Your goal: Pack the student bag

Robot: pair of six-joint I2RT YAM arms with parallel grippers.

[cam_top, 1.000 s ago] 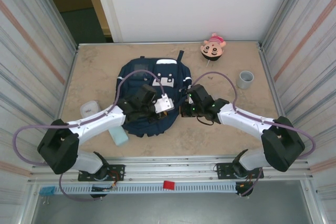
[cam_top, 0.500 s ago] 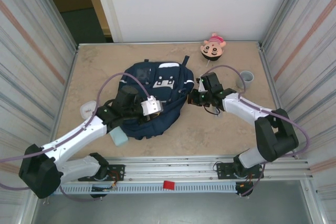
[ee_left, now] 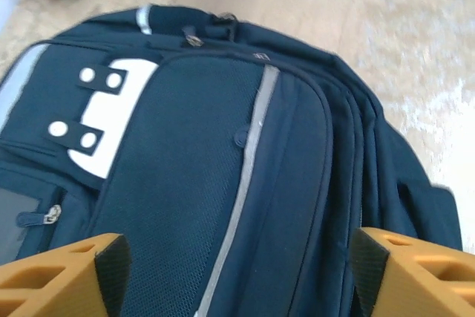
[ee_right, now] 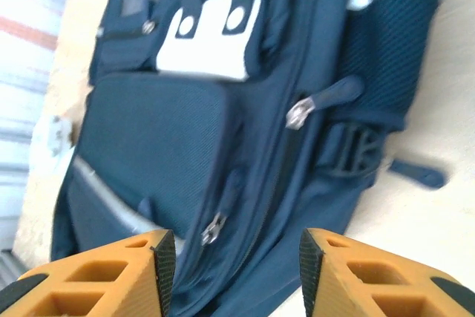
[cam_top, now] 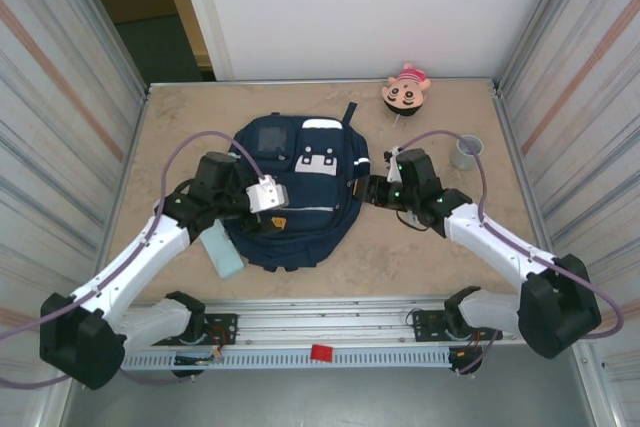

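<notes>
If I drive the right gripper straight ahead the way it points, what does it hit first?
The right gripper, jaws open, faces the student bag; it would likely meet the bag's zippered side near a zipper pull first. Depth unclear.

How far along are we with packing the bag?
Done: the bag lies flat, front up, between the arms. In hand: nothing; the left gripper and right gripper hang open over it, empty. Left: the zips seen from the right wrist look closed, and the doll, cup and teal block lie outside on the table, so packing seems yet to start.
</notes>
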